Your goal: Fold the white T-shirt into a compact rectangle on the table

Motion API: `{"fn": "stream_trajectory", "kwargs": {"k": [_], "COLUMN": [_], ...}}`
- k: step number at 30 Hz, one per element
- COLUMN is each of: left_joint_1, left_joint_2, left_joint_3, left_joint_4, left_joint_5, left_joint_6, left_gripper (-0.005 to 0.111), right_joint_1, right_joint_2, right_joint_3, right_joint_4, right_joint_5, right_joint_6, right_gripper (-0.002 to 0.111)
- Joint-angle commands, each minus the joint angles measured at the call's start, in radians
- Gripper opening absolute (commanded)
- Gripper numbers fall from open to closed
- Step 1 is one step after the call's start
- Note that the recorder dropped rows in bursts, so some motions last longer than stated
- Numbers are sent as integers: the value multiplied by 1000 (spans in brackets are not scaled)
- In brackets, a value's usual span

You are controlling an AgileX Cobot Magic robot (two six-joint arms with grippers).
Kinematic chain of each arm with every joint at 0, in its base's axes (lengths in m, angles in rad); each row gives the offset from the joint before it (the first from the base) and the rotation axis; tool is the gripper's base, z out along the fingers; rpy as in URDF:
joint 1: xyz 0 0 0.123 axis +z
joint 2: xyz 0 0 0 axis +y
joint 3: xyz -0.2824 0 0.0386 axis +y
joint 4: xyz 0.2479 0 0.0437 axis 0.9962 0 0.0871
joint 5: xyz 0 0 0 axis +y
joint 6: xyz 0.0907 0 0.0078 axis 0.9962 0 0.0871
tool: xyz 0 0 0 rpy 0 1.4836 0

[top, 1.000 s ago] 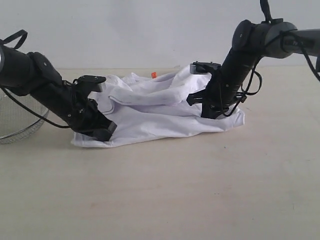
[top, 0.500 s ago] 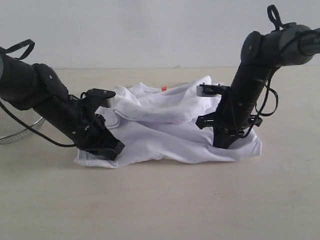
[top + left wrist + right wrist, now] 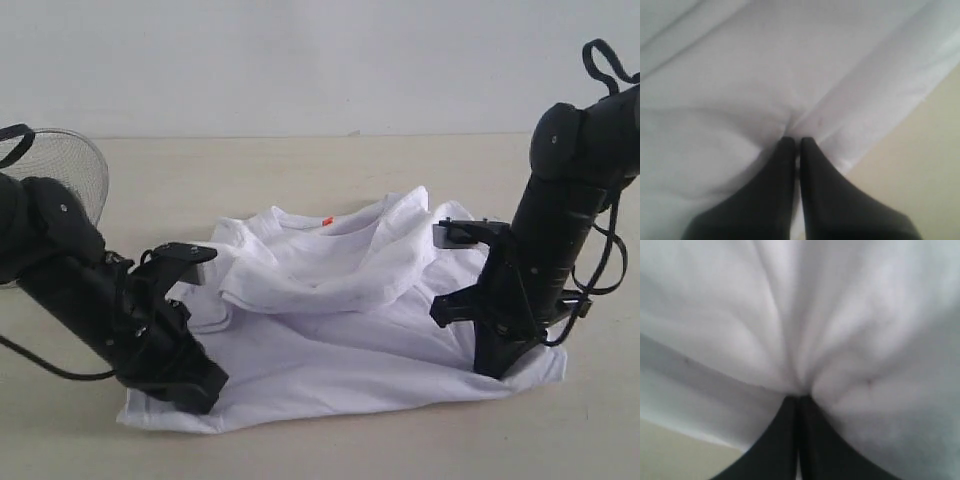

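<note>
The white T-shirt (image 3: 340, 330) lies rumpled on the beige table (image 3: 300, 180), collar and small orange neck tag (image 3: 327, 221) toward the back. My left gripper (image 3: 200, 392) is shut on the shirt's near left corner, low at the table. My right gripper (image 3: 495, 368) is shut on the cloth near the near right corner. In the left wrist view the black fingers (image 3: 785, 170) pinch a fold of white fabric (image 3: 740, 90), with the table (image 3: 920, 165) beside it. The right wrist view shows black fingers (image 3: 812, 440) closed on bunched white cloth (image 3: 840, 315). The chest lettering is hidden.
A round wire-mesh basket (image 3: 65, 165) stands at the far left behind my left arm. A pale wall (image 3: 320, 60) bounds the table's back edge. Bare tabletop lies in front of the shirt (image 3: 400, 450).
Both grippers have pulled the shirt's front edge toward the near side of the table, and the shirt has slid and spread with them. Both stay shut on the cloth.
</note>
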Motion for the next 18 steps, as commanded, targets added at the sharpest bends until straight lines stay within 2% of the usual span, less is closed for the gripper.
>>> {"fn": "stream_trajectory", "kwargs": {"k": [1, 5, 10, 18], "left_joint_1": [-7, -7, -7, -7], "left_joint_2": [-35, -51, -161, -348], "left_joint_3": [78, 110, 72, 20], "left_joint_4": [39, 30, -132, -89], "left_joint_5": [45, 7, 21, -3], "left_joint_6": [-10, 20, 180, 156], "left_gripper": [4, 4, 4, 4], "right_joint_1": [1, 1, 1, 1], "right_joint_2": [-68, -112, -235, -388], "right_joint_3": [110, 182, 158, 121], "right_joint_4": [-36, -27, 97, 120], "right_joint_5": [-35, -105, -121, -204], "right_joint_6": [12, 5, -120, -162], "right_gripper": [0, 0, 0, 0]}}
